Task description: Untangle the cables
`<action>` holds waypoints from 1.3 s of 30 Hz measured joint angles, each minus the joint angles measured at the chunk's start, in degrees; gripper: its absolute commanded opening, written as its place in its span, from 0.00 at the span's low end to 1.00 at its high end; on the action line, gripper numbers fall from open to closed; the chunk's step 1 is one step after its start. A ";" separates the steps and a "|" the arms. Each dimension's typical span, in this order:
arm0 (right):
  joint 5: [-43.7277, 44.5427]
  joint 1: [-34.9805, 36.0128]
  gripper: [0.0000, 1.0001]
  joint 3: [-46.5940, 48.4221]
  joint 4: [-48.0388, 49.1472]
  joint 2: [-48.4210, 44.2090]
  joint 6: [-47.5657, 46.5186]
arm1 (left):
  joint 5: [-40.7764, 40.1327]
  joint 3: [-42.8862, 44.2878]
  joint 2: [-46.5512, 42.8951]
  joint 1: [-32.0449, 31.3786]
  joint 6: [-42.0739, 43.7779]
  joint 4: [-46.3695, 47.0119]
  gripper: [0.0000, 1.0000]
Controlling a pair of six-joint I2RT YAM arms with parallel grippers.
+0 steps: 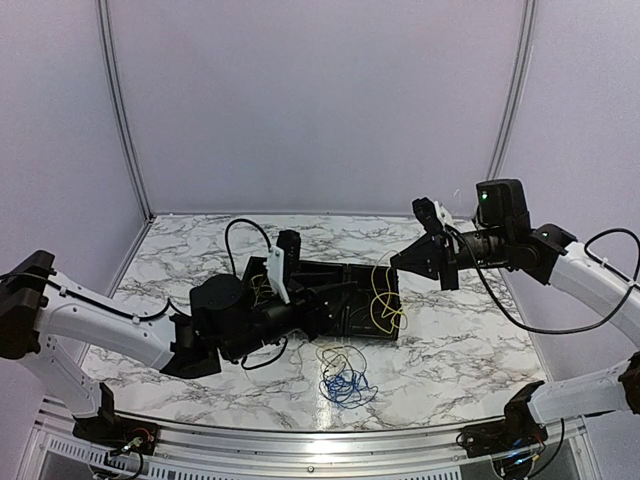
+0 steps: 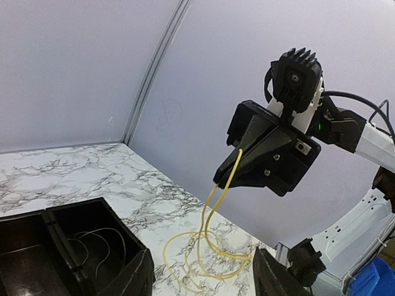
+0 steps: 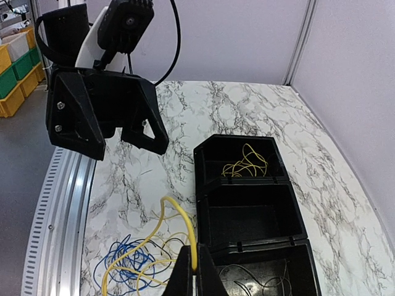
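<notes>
My right gripper (image 3: 196, 266) is shut on a yellow cable (image 3: 165, 209), which it holds up over the right end of the black tray (image 1: 345, 272). The cable's loops (image 1: 384, 302) hang in the air. The left wrist view shows the same pinch, the yellow cable (image 2: 213, 243) dangling from the right gripper (image 2: 237, 161). My left gripper (image 1: 282, 256) hovers near the tray's middle, open with nothing between its fingers (image 2: 139, 274). A blue and dark tangle of cables (image 1: 345, 385) lies on the marble in front of the tray. More yellow cables (image 3: 247, 163) sit in the tray's far compartment.
The tray's nearest compartment holds thin dark wires (image 3: 271, 280). An aluminium rail (image 3: 62, 203) runs along the table's near edge. Yellow and green bins (image 3: 15, 61) stand beyond the table. Grey walls close the back and both sides.
</notes>
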 measured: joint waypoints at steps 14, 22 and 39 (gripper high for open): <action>1.14 0.61 0.00 -1.42 0.74 -0.66 -0.24 | 6.88 13.42 14.60 2.12 -1.27 -4.07 0.13; 3.91 0.70 0.00 -5.20 1.38 -0.85 -1.90 | 7.06 8.39 10.78 3.48 1.62 -4.46 0.00; 19.54 2.01 0.11 -13.33 16.20 -3.45 0.42 | 1.73 5.60 -4.07 3.50 7.96 -22.86 0.00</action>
